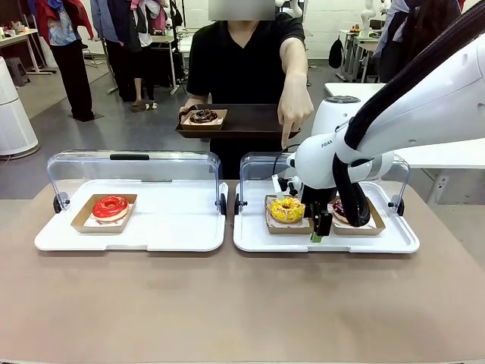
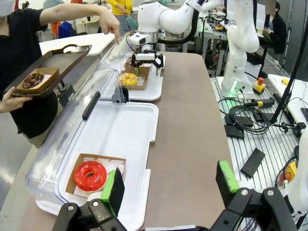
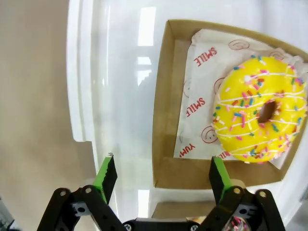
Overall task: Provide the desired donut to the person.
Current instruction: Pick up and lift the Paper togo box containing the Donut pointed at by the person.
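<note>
The person (image 1: 242,53) holds a dark brown tray (image 1: 254,121) carrying a chocolate donut (image 1: 203,116) and points a finger (image 1: 286,140) down at the right white tray (image 1: 394,241). That tray holds a yellow sprinkled donut (image 1: 286,209) (image 3: 260,115) (image 2: 128,78) in a cardboard box. Beside it a darker donut (image 1: 339,207) is partly hidden by the arm. My right gripper (image 1: 318,227) (image 3: 162,175) (image 2: 148,58) hangs open over the near corner of the yellow donut's box, with nothing between its jaws. My left gripper (image 2: 169,185) stands open and empty beside a red donut (image 2: 90,174) (image 1: 111,206).
The red donut's box sits alone on the left white tray (image 1: 174,227) (image 2: 125,130). Clear hinged lids (image 1: 129,163) (image 2: 72,125) stand open behind both trays. Brown tabletop (image 1: 242,303) runs along the front. Cables and small devices (image 2: 245,120) lie beside the table.
</note>
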Robot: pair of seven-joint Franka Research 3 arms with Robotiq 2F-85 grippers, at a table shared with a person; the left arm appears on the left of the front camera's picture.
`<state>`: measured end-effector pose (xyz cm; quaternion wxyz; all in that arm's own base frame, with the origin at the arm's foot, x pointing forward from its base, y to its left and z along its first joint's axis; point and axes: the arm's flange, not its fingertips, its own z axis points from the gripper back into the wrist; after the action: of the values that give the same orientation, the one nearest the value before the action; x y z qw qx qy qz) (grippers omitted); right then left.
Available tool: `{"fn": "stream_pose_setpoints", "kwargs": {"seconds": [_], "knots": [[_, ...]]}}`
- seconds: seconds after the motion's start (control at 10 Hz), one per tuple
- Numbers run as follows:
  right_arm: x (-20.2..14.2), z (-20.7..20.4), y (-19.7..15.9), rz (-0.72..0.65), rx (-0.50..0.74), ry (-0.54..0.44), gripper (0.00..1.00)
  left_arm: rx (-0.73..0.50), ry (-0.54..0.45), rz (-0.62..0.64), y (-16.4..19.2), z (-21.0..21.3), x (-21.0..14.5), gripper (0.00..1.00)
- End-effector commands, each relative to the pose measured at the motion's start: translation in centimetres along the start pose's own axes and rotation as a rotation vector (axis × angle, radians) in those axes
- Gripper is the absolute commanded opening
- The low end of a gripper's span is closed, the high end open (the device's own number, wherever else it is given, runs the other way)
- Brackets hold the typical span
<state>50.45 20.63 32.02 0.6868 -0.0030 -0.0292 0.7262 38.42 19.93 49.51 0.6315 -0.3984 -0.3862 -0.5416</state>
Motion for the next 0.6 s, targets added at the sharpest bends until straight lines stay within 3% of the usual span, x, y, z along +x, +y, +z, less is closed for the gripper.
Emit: {"fn": "stream_pose_setpoints", "kwargs": {"seconds": [0.0,0.3,0.4,0.5], "knots": [[0.48,-0.61,-0.81,-0.035,-0.009,-0.03,1.0,0.009,-0.007,-0.013,-0.09,-0.01,-0.03,1.0],[0.53,-0.74,-0.87,-0.029,-0.007,-0.047,0.98,0.009,-0.007,-0.013,-0.09,-0.01,-0.03,1.0],[0.45,-0.76,-0.94,-0.031,-0.006,-0.049,0.41,0.009,-0.007,-0.013,-0.09,-0.01,-0.03,1.0],[0.4,-0.79,-0.92,-0.029,-0.006,-0.05,0.39,0.009,-0.007,-0.013,-0.09,-0.01,-0.03,1.0]]}}
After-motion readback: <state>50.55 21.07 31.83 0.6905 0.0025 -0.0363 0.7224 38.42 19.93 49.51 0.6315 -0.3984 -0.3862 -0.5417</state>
